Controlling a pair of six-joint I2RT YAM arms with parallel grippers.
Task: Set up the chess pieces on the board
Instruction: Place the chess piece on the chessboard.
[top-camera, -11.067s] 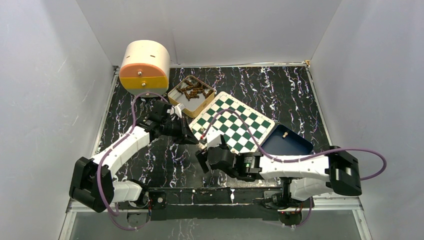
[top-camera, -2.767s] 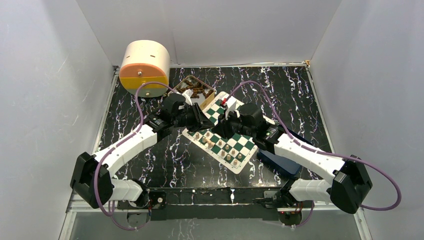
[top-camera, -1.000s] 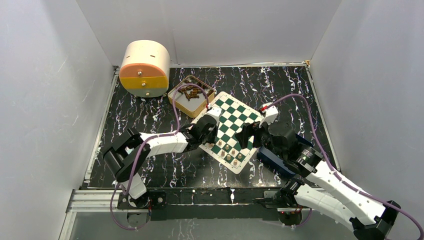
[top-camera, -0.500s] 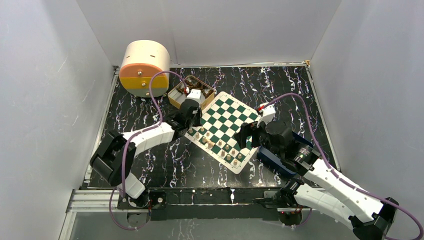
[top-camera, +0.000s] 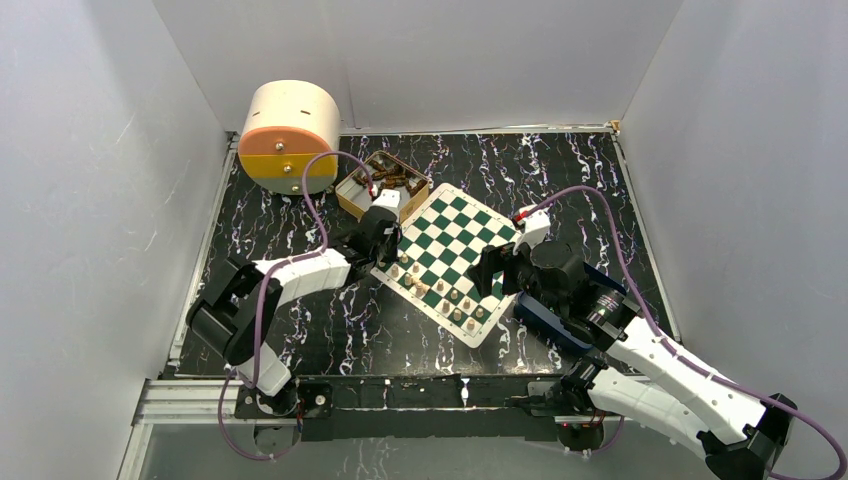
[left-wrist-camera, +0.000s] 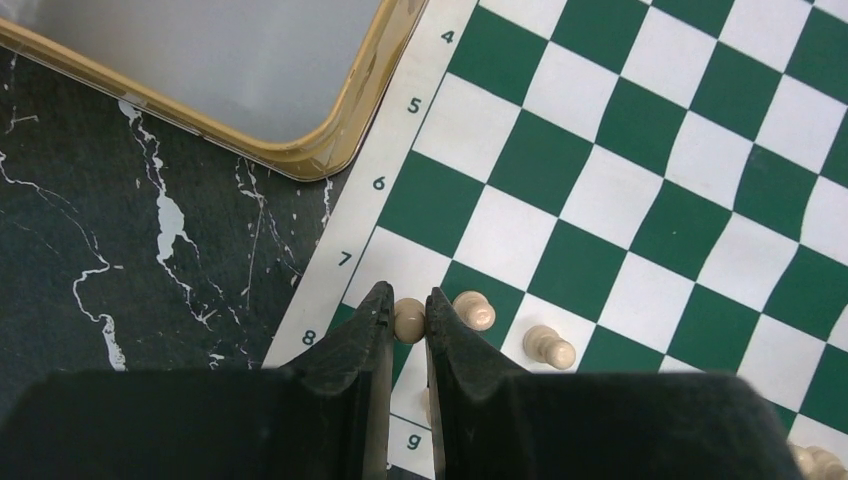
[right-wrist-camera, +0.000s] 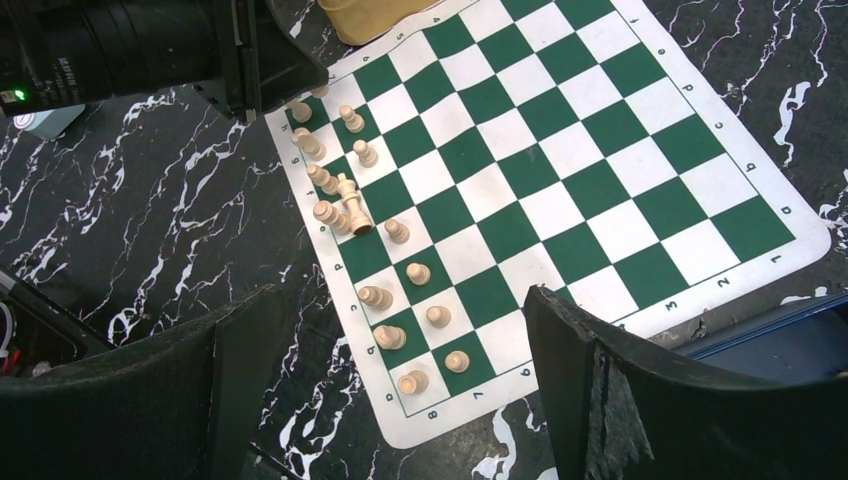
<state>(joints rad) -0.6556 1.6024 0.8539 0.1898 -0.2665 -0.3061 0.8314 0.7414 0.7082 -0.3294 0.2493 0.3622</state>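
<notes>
The green and white board (top-camera: 462, 238) lies tilted at mid-table. Several tan chess pieces (right-wrist-camera: 372, 297) stand in two rows along its near-left edge; one piece (right-wrist-camera: 355, 215) leans on its neighbour. My left gripper (left-wrist-camera: 408, 305) is shut on a tan piece (left-wrist-camera: 409, 320) over the corner square by rows 7 and 8, beside two standing pawns (left-wrist-camera: 474, 311). In the top view the left gripper (top-camera: 383, 256) is at the board's left corner. My right gripper (right-wrist-camera: 402, 300) is open and empty, held above the board's near edge (top-camera: 490, 270).
A gold-rimmed tin (top-camera: 383, 188) holding dark brown pieces stands just behind the board's left corner; it also shows in the left wrist view (left-wrist-camera: 230, 70). A dark blue tray (top-camera: 556, 325) lies under the right arm. A cream and orange round container (top-camera: 290, 135) stands at the back left.
The left gripper has moved a little farther back and down to the board's left corner. The right arm has moved up and to the right. The board holds many more pieces than at the earliest frame.
</notes>
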